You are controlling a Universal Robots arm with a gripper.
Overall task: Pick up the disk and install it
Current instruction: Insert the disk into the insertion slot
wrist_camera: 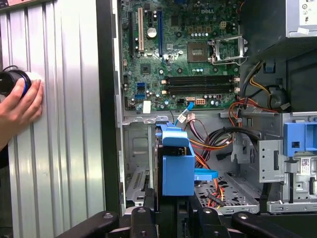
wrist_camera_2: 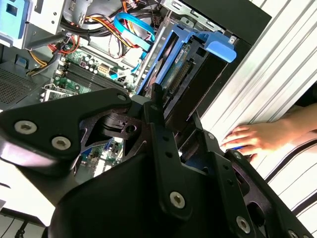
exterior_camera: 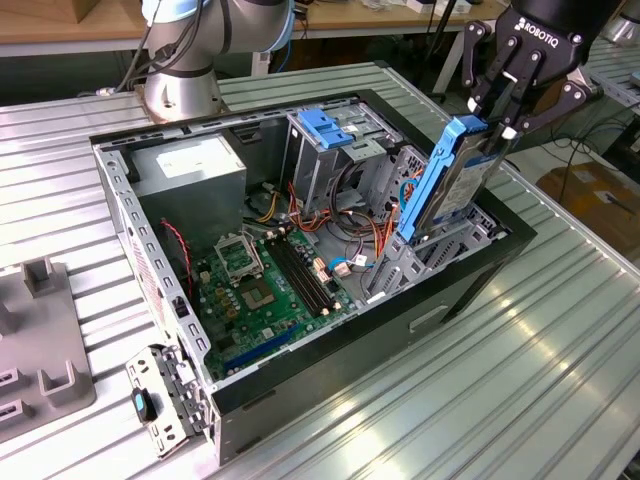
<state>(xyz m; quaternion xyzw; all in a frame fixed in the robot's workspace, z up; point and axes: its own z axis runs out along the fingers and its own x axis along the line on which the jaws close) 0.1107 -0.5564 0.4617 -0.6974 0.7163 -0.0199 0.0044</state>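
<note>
The disk (exterior_camera: pixel 450 185) stands nearly upright and slightly tilted at the exterior view's right end of the open computer case (exterior_camera: pixel 120 215). It is a dark drive with blue rails, and its lower end sits down among the grey bay brackets. My gripper (exterior_camera: pixel 498 128) is shut on its upper end, a black finger on each face. In the second wrist view the disk (wrist_camera_2: pixel 190 74) runs away from my fingers (wrist_camera_2: pixel 157 106) towards the case. In the first wrist view the disk (wrist_camera: pixel 177 163) shows end-on, its blue rail facing the camera.
The case holds a green motherboard (exterior_camera: pixel 265 275), a grey power-supply box (exterior_camera: pixel 190 165), a metal drive cage with a blue latch (exterior_camera: pixel 325 127) and loose cables (exterior_camera: pixel 375 235). A person's hand (wrist_camera: pixel 17 106) rests on the ribbed table beside the case. A grey fixture (exterior_camera: pixel 40 340) stands at the exterior view's left.
</note>
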